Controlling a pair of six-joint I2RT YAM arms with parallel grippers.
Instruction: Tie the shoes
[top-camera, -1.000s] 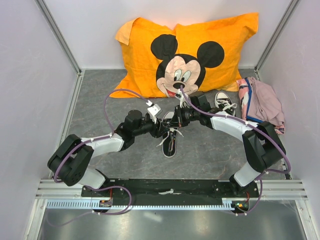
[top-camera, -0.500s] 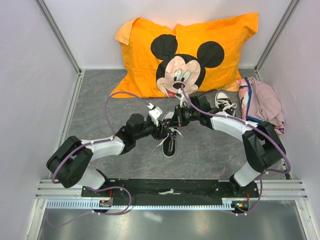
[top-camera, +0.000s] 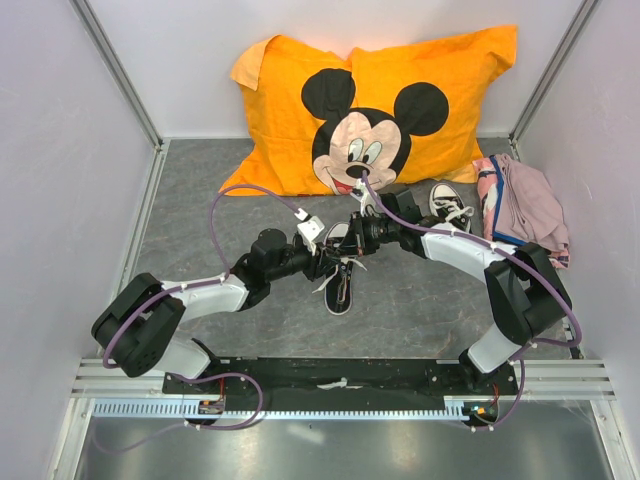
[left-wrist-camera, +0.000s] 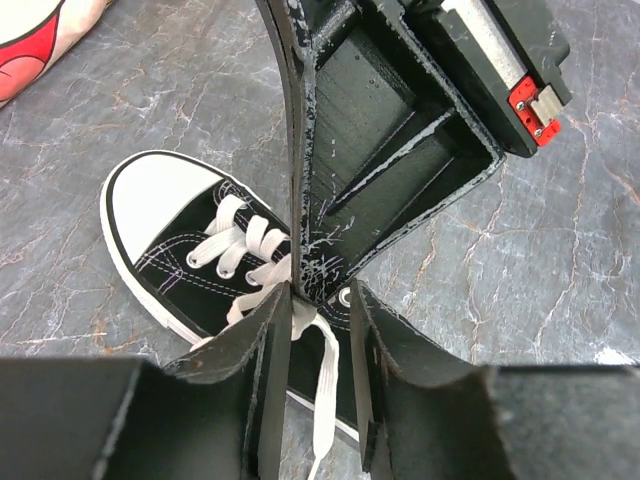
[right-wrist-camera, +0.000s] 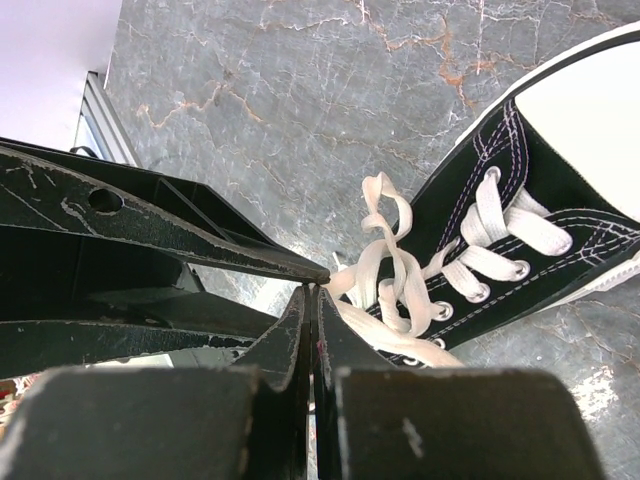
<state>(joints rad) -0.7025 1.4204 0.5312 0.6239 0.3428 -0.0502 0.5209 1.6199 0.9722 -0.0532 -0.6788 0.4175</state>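
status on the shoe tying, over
Right gripper shut on lace. Left gripper open, straddling lace over shoe. Other shoe lies apart. Nothing blocking.

High rear overview; two close downward wrist views, both on one sneaker (left-wrist-camera: 195, 258).

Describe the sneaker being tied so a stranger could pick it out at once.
Start at the orange Mickey Mouse pillow at the back. Just in front lies a black sneaker with white laces. Unlike its twin beside the pink cloth, it has the left gripper and right gripper meeting over its laces.
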